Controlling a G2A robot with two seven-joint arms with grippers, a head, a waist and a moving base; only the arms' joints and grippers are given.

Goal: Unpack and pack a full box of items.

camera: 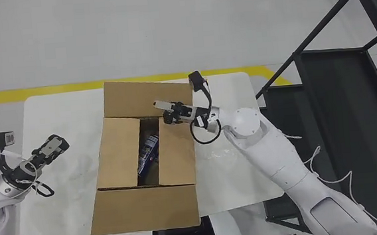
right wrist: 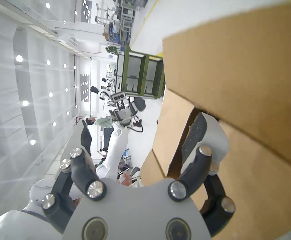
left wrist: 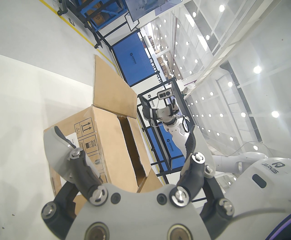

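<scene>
Hovering open and empty above the box (camera: pixel 119 153), the right hand (camera: pixel 163 113) could be caught on a flap (camera: pixel 176 152) and the box dragged askew.

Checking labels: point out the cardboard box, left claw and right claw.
cardboard box (camera: pixel 147 97), top view, on its far, folded-out flap.
left claw (camera: pixel 60 143), top view, midway between its fingertips.
right claw (camera: pixel 163 111), top view, midway between its fingertips.

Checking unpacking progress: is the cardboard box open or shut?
Partly open: the box has two flaps spread outward, two folded inward, a gap between showing items inside.
</scene>
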